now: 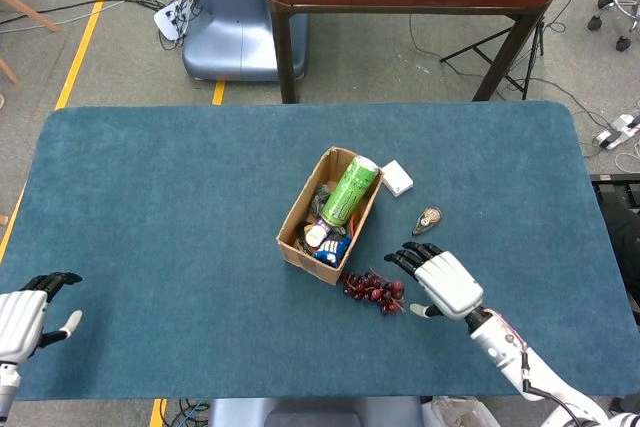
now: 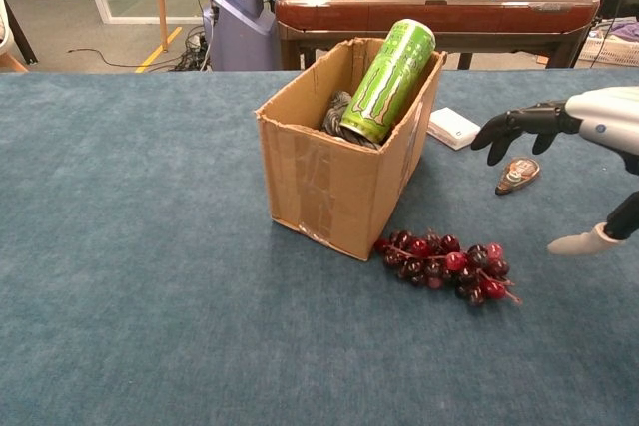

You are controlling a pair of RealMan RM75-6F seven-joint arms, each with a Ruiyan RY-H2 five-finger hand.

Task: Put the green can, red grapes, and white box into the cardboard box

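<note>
Right hand [image 1: 445,282] hovers wide open, holding nothing, beside the grapes [image 2: 445,265]. They look floppy and lumpy; best scooped around the cluster's middle.

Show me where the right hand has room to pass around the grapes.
Bare cloth lies in front of the red grapes and right of them, under the right hand. It is crowded behind: cardboard box touching the grapes, white box and a small brown object.

Right hand [image 1: 442,282] at five o'clock: silver-white shell, black fingers [image 1: 405,257], pale thumb, white forearm trailing a thin cable. Left hand [image 1: 25,312] at eight o'clock looks alike: white shell, black fingers
</note>
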